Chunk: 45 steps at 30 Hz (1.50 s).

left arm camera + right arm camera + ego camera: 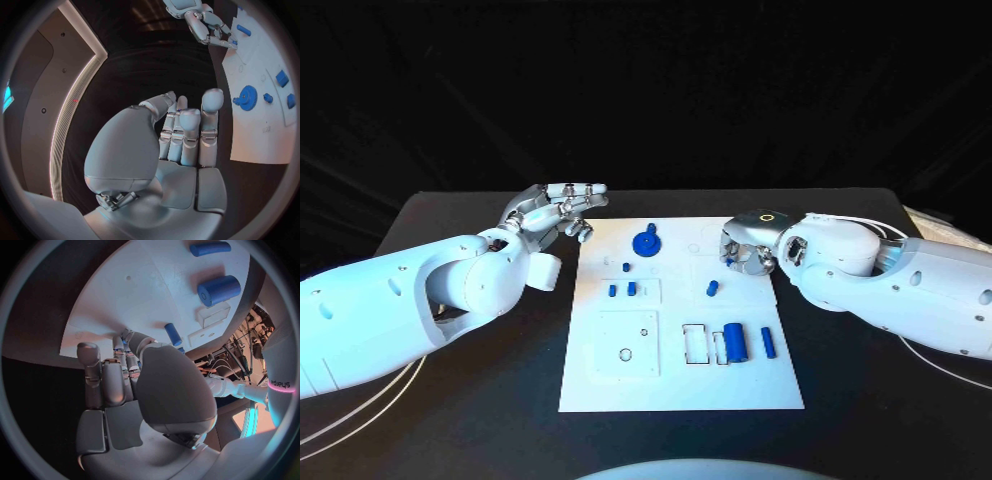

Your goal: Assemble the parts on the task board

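Observation:
The white task board [678, 385] lies mid-table. On it are a blue gear [646, 242], small blue pieces [630, 288], a short peg [713, 288], a thick blue cylinder [733, 342] and a slim peg [767, 342]. My left hand [560, 212] hovers off the board's far left corner, fingers straight and side by side, holding nothing; the left wrist view shows this hand [181, 135] beside the gear [247, 96]. My right hand [747, 255] curls above the board's far right edge. A speck of blue shows at its fingertips [125, 342]; whether it is held is unclear.
The black table [877, 400] surrounds the board on all sides. White cables [935, 225] lie at the table's right edge, and more cables [358, 410] trail beneath my left arm. The cylinder [219, 290] and short peg [173, 333] lie nearer to me than my right hand.

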### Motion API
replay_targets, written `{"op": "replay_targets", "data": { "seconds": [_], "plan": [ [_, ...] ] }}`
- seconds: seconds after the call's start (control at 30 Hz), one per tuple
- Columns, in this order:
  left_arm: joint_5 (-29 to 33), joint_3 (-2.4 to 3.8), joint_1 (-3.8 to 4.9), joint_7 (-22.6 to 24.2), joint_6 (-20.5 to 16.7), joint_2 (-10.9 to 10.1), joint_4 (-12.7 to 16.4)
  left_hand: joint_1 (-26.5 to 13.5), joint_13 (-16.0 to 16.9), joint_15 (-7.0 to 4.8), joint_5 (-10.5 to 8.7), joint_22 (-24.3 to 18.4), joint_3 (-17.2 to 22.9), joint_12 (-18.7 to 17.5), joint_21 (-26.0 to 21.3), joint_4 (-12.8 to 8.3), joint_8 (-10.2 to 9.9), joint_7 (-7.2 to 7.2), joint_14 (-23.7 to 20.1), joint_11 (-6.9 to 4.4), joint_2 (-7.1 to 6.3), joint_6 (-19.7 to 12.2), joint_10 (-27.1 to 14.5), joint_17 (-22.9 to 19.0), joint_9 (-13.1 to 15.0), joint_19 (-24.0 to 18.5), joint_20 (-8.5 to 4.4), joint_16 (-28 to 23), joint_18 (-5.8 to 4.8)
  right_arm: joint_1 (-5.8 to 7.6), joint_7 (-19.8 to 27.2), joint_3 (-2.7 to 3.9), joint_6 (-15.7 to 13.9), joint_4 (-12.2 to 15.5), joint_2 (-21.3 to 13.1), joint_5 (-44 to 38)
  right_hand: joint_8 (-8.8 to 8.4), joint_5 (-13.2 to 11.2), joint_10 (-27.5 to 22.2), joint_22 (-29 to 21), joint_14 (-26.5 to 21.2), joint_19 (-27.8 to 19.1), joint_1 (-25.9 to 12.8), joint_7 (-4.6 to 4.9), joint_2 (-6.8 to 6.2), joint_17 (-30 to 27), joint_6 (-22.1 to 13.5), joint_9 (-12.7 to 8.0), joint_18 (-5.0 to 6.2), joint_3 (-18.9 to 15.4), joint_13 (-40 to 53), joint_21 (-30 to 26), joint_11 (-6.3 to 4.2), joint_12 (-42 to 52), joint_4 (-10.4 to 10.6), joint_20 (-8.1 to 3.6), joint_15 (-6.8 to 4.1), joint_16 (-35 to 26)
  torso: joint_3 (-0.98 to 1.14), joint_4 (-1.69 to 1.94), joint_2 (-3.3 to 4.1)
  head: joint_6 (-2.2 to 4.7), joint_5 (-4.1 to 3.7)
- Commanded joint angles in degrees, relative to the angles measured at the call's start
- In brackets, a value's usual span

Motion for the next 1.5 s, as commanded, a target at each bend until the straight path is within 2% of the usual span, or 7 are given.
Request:
{"op": "replay_targets", "data": {
  "seconds": [0.03,0.2,0.37,0.6,0.97,1.27,1.5],
  "plan": [
    [0.49,0.03,0.01,0.45,0.69,0.02,0.14,-0.47,0.07,0.03,0.15,-0.04,-0.25,0.07,-0.21,0.06,0.24,-0.06,-0.30,-0.10,0.28,0.24,0.11,-0.04,-0.09,-0.44,-0.10,-0.28,0.76,-0.42,0.47,-0.27,-2.91,0.97,-0.37,0.56,0.37,-0.37,0.39,0.42,2.85,0.76,-0.71,0.08,0.52,0.17,0.51,0.15,-0.37,-0.07,0.05,0.45,-0.06,-0.24,-0.33,0.03,-0.44,0.31,0.01,0.03,-0.04,0.05,-0.09],
    [0.65,0.03,0.01,0.23,0.81,0.05,0.03,-0.65,0.10,0.05,0.05,-0.24,-0.56,0.18,-0.52,0.14,0.27,-0.04,-0.36,-0.08,0.38,0.19,0.01,-0.16,-0.13,-0.51,-0.10,-0.30,0.79,-0.18,-0.63,-0.14,-5.13,2.38,-1.43,1.43,0.39,-0.89,0.71,1.16,2.87,1.20,-1.21,-0.02,0.74,0.24,0.76,0.26,-0.50,-0.04,-0.15,0.95,-0.16,-0.42,-0.24,0.13,-0.59,0.42,-0.04,0.03,-0.07,0.13,-0.18],
    [0.83,0.02,0.00,-0.13,0.95,0.07,-0.16,-0.85,0.11,0.09,-0.07,-0.39,-0.97,0.26,-0.75,0.20,0.24,-0.01,-0.42,-0.04,0.42,0.04,-0.19,-0.30,-0.19,-0.54,-0.08,-0.31,0.80,0.21,-1.59,0.05,-5.82,3.40,-2.22,2.22,0.35,-1.30,0.78,1.38,2.86,1.32,-1.49,-0.06,0.91,0.25,0.82,0.32,-0.54,0.00,-0.30,1.10,-0.19,-0.61,-0.17,0.19,-0.65,0.46,0.07,-0.11,0.00,0.19,-0.09],
    [0.90,0.01,0.00,-0.39,0.96,0.10,-0.43,-0.94,0.11,0.11,-0.10,-0.54,-1.25,0.30,-0.97,0.22,0.21,0.02,-0.47,0.00,0.43,-0.11,-0.37,-0.44,-0.24,-0.57,-0.07,-0.34,0.81,0.47,-1.89,0.28,-6.10,5.36,-3.32,2.41,0.35,-1.35,0.80,1.51,2.85,1.39,-1.55,-0.07,0.97,0.22,0.84,0.33,-0.56,0.02,-0.33,1.18,-0.20,-0.65,-0.16,0.20,-0.68,0.43,0.03,-0.07,-0.04,0.06,-0.17],
    [1.10,-0.01,-0.11,-0.48,0.96,0.27,-0.68,-0.94,0.09,0.20,-0.09,-1.09,-1.64,0.34,-1.86,0.15,0.10,0.14,-0.76,0.11,0.50,-0.49,-0.79,-0.98,-0.35,-0.83,-0.02,-0.57,0.93,0.66,-0.86,0.49,-7.38,12.60,-3.87,5.73,0.19,-1.22,0.70,1.93,2.90,1.64,-1.51,0.08,1.03,0.56,0.68,0.34,-0.62,0.20,-0.54,1.46,-0.14,-0.96,-0.35,0.23,-0.68,0.74,-0.02,0.07,-0.06,-0.08,0.44],
    [1.62,-0.02,-0.29,-0.41,1.07,0.50,-0.66,-0.95,0.09,0.22,-0.08,-1.11,-1.72,0.37,-1.88,0.16,0.08,0.17,-0.78,0.14,0.55,-0.56,-0.86,-0.94,-0.37,-0.83,-0.01,-0.53,0.92,-1.04,0.60,0.50,-7.49,17.23,-0.76,7.94,-0.12,-0.79,0.47,2.16,2.94,1.77,-1.33,0.37,1.07,0.82,0.32,0.33,-0.65,0.52,-0.83,1.67,0.07,-1.45,-0.82,0.31,-0.55,1.01,-0.11,-0.10,-0.07,-0.59,2.15],
    [1.68,-0.02,-0.32,-0.46,1.26,0.62,-0.45,-0.95,0.09,0.23,-0.08,-1.12,-1.77,0.39,-1.91,0.16,0.07,0.19,-0.82,0.15,0.58,-0.62,-0.91,-1.02,-0.38,-0.83,0.00,-0.55,0.92,-3.75,1.59,0.38,-6.34,15.70,2.89,8.12,-0.19,-0.64,0.45,2.04,2.93,1.69,-1.29,0.44,1.13,0.77,0.25,0.34,-0.62,0.61,-0.89,1.63,0.12,-1.55,-0.94,0.34,-0.51,0.99,-0.16,-0.05,-0.01,-0.75,2.85]
  ]
}}
